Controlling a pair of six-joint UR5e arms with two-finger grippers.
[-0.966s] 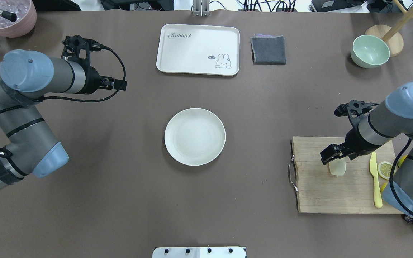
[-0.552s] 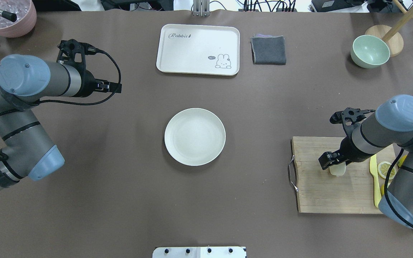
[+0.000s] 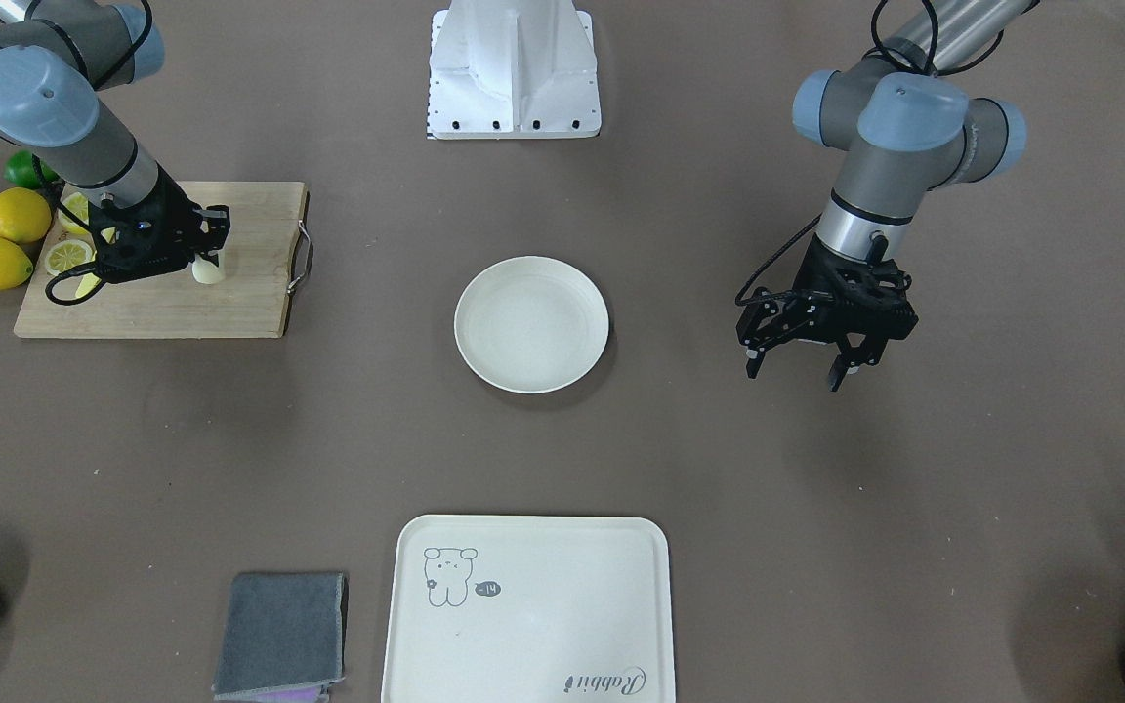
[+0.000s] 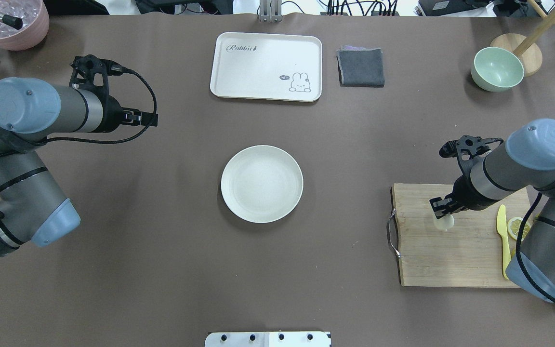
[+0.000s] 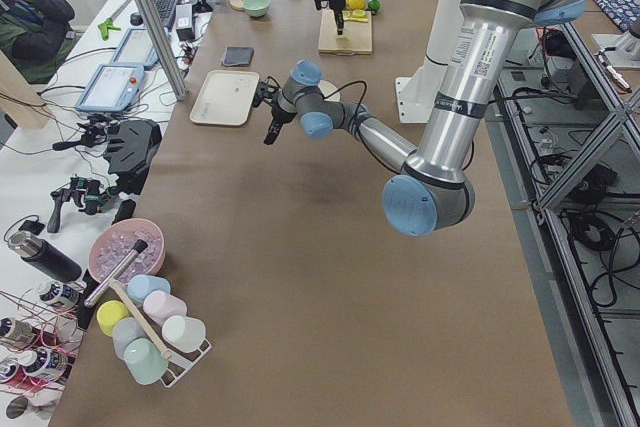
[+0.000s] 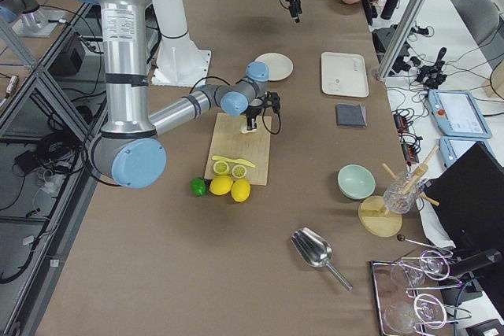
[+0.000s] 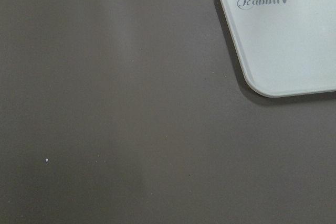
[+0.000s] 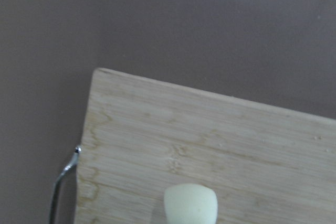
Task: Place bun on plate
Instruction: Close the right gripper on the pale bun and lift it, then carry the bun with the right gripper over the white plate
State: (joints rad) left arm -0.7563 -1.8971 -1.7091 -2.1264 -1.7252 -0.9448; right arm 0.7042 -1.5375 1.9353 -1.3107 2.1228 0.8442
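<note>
The bun [image 4: 443, 222] is a pale cream lump at the cutting board's [image 4: 451, 262] left half, also seen in the front view [image 3: 208, 269] and at the bottom of the right wrist view [image 8: 190, 204]. My right gripper [image 4: 442, 211] comes down from above and is shut on the bun; I cannot tell whether the bun is clear of the board. The round off-white plate [image 4: 261, 183] lies bare at the table's middle [image 3: 531, 324], well apart from the board. My left gripper [image 3: 794, 376] hangs open over bare table, left of the plate in the overhead view.
A yellow knife [image 4: 504, 241] and a lemon slice [image 4: 518, 227] lie on the board's right part, with whole lemons [image 3: 19, 215] beside it. Behind the plate are a cream tray [image 4: 266, 66], a grey cloth [image 4: 361, 66] and a green bowl [image 4: 496, 69].
My right gripper has closed on the bun. The left arm has barely moved.
</note>
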